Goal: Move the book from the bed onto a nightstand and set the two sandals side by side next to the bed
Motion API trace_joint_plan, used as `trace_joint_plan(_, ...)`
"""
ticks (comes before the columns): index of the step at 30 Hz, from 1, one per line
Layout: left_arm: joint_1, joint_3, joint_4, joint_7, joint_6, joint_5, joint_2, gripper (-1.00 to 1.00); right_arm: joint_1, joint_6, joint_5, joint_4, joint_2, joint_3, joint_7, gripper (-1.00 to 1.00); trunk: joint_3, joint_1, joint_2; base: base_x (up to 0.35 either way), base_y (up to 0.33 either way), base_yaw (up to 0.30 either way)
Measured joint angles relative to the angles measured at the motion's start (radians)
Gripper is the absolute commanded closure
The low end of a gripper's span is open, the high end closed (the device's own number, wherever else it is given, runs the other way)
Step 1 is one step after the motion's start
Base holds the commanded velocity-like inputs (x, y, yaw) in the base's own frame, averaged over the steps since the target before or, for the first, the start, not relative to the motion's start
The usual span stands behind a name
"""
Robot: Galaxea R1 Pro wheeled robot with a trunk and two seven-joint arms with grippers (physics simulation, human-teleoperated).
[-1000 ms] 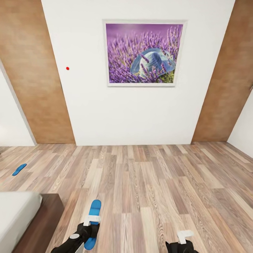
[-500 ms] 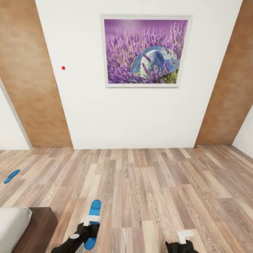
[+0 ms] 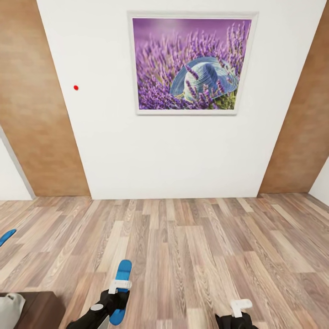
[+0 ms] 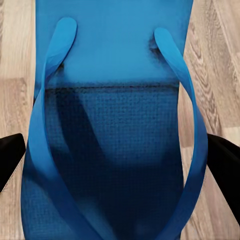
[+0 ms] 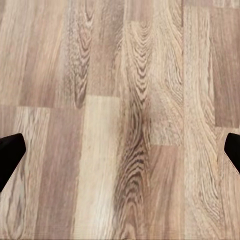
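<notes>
One sandal [image 3: 121,292] rides in our left gripper [image 3: 119,287], held out low over the wood floor [image 3: 196,256], its heel end pointing away from us toward the wall. Through the left wrist view the blue sole [image 4: 112,125] sits between the dark fingers [image 4: 11,155], straps arching over it, so we judge the fingers closed on its edges. Our right gripper [image 3: 240,305] hangs beside it with nothing in it; in the right wrist view its fingers [image 5: 10,152] stand far apart at the frame's sides over bare planks.

We expect the sandal to be light and somewhat bendy, with a textured footbed that should not slip much. Holding it across the sole's width looks sound; the thin straps would flex and let it swing.

Just to our left, a corner of the bed [image 3: 32,310] shows, dark frame with pale mattress. Farther out on the left, at the very edge of the head view, lies the second sandal [image 3: 6,236], flat on the floor and well apart from the first. The book and nightstands we cannot place from here.

Ahead the floor is open up to the white wall [image 3: 173,155] bearing a lavender picture [image 3: 192,64]. We would mind the bed frame's corner when swinging left
</notes>
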State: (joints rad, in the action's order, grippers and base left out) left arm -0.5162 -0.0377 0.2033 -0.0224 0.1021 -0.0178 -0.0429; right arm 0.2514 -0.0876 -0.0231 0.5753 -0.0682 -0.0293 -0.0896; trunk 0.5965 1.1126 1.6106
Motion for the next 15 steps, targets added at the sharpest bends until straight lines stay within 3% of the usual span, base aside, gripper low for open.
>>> trace_joint_plan(15,0.000,0.000,0.000,0.000,0.000,0.000,0.000,1.00,0.000,0.000,0.000,-0.001,0.000,-0.001,-0.001,-1.00,0.000,0.000,0.000,0.339,0.000,0.000)
